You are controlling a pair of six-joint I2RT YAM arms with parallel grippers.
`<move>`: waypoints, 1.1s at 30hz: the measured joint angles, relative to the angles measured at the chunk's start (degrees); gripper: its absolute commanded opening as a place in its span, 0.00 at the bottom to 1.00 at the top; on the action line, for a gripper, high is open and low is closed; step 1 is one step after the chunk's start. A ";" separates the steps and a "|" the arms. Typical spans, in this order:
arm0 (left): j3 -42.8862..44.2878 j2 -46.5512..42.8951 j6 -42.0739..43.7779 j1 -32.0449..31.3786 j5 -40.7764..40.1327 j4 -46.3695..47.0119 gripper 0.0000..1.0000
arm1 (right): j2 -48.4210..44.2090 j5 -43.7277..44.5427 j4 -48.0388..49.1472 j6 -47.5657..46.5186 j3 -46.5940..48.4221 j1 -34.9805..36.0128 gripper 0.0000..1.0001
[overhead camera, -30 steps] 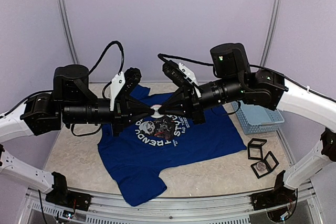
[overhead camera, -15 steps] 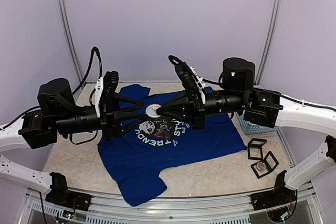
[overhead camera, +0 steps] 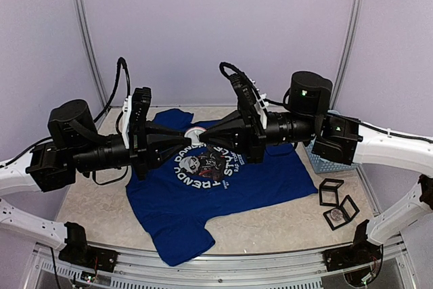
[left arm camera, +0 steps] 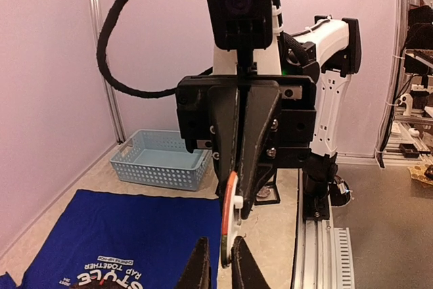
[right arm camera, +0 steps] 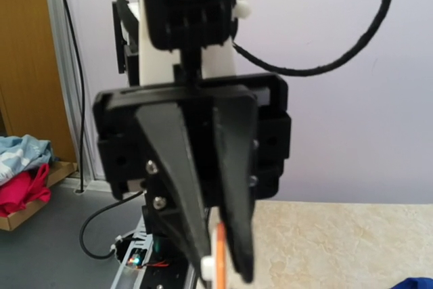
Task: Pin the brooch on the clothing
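Note:
The brooch (overhead camera: 196, 134), a round white disc with an orange rim, hangs in the air between both grippers above the royal-blue T-shirt (overhead camera: 203, 197), which lies flat on the table with its panda print up. My right gripper (overhead camera: 205, 139) is shut on the brooch's upper part (left arm camera: 229, 216). My left gripper (left arm camera: 221, 254) straddles the disc's lower edge with a narrow gap; one finger (left arm camera: 241, 265) touches it and the other stands just off it. The right wrist view shows the brooch (right arm camera: 219, 258) edge-on between the left gripper's fingers (right arm camera: 177, 181); the right gripper's own fingers are out of that view.
A light-blue plastic basket (overhead camera: 336, 155) stands at the table's right, also in the left wrist view (left arm camera: 161, 160). Two small black frame boxes (overhead camera: 331, 191) (overhead camera: 341, 213) lie in front of it. The aluminium rail (overhead camera: 223, 262) runs along the near edge.
One second ago both grippers met at the brooch. The left gripper then opened wide and drew back left; now it has come back in around the brooch with its jaws narrower. The right gripper kept hold.

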 measured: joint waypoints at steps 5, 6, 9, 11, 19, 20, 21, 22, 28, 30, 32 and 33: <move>0.00 0.07 -0.57 0.00 0.76 0.02 0.00 | 0.24 -0.13 -0.04 -0.17 0.00 0.00 0.00; 0.00 0.07 -0.57 0.00 0.85 0.02 0.00 | 0.24 -0.15 -0.04 -0.20 0.00 0.00 0.00; 0.00 0.09 -0.57 0.00 1.05 0.02 0.00 | 0.24 -0.04 -0.37 -0.15 0.09 0.00 0.30; 0.00 0.13 -0.37 0.00 1.11 0.00 0.00 | 0.26 0.46 -1.05 -0.61 0.39 0.00 0.34; 0.00 0.09 0.57 0.00 1.31 0.02 0.00 | 0.28 1.75 -1.46 -0.31 0.48 0.00 0.21; 0.00 0.09 0.72 0.00 1.46 0.02 0.00 | 0.35 1.88 -1.49 -0.20 0.48 0.00 0.20; 0.00 0.07 0.83 0.00 1.60 0.02 0.00 | 0.46 2.08 -1.51 -0.17 0.50 0.00 0.19; 0.00 0.07 0.94 0.00 1.73 0.02 0.00 | 0.61 2.16 -1.55 -0.17 0.50 0.00 0.19; 0.00 -0.07 1.31 0.02 1.90 0.02 0.00 | 1.01 2.34 -1.88 0.09 0.70 0.04 0.09; 0.00 -0.07 1.64 0.07 2.14 0.02 0.00 | 1.01 2.27 -2.14 0.20 0.79 0.11 0.05; 0.00 -0.07 2.14 0.13 2.54 -0.04 0.00 | 1.01 2.01 -2.51 0.39 0.92 0.22 0.04; 0.00 -0.09 2.56 0.15 2.69 -0.07 0.00 | 1.05 1.70 -2.84 0.48 1.16 0.24 0.04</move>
